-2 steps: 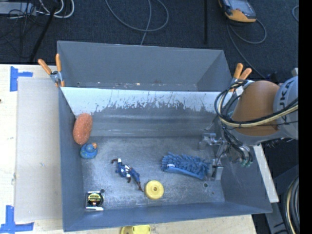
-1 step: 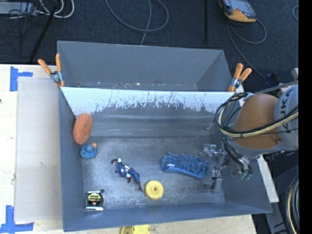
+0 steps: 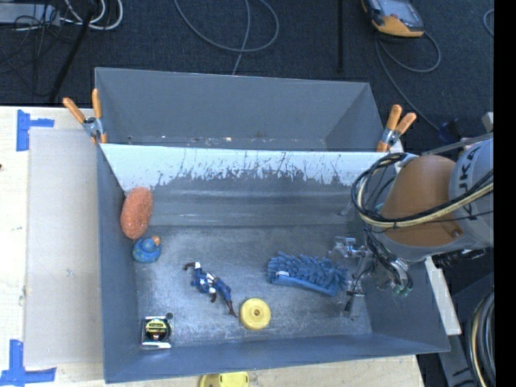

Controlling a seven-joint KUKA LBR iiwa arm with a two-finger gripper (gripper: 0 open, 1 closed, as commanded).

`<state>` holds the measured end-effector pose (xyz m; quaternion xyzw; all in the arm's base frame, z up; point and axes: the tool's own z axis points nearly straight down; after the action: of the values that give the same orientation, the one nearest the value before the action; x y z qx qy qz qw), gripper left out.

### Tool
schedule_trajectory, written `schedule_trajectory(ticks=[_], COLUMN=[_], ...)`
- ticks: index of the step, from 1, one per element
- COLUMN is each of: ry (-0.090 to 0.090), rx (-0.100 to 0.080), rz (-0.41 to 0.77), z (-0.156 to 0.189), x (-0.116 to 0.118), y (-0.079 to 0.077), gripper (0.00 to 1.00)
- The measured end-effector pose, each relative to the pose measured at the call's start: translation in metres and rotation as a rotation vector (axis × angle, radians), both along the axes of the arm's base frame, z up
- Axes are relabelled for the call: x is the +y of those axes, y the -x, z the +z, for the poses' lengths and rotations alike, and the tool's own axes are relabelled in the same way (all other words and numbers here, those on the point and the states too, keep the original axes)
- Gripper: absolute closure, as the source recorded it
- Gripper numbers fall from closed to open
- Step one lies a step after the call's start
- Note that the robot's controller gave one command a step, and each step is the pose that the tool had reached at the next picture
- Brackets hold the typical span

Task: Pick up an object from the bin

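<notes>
Blue bristly brush (image 3: 306, 274) just left of your tool (image 3: 353, 298), long axis pointing at it. Tool apart/together: can't tell.

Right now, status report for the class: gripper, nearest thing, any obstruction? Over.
Gripper low at right side of bin. Blue bristly brush just beside it, nothing seen between. Yellow disc and the rest lie apart, further off.
</notes>
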<state>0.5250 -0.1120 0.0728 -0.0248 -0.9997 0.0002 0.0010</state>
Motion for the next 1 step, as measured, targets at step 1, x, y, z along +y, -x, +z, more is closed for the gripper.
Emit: schedule_trajectory(ticks=[1], ry=[0.0], rx=[0.001], rz=[-0.246], z=[-0.0038], x=[0.019], y=[0.0189], gripper=[1.0])
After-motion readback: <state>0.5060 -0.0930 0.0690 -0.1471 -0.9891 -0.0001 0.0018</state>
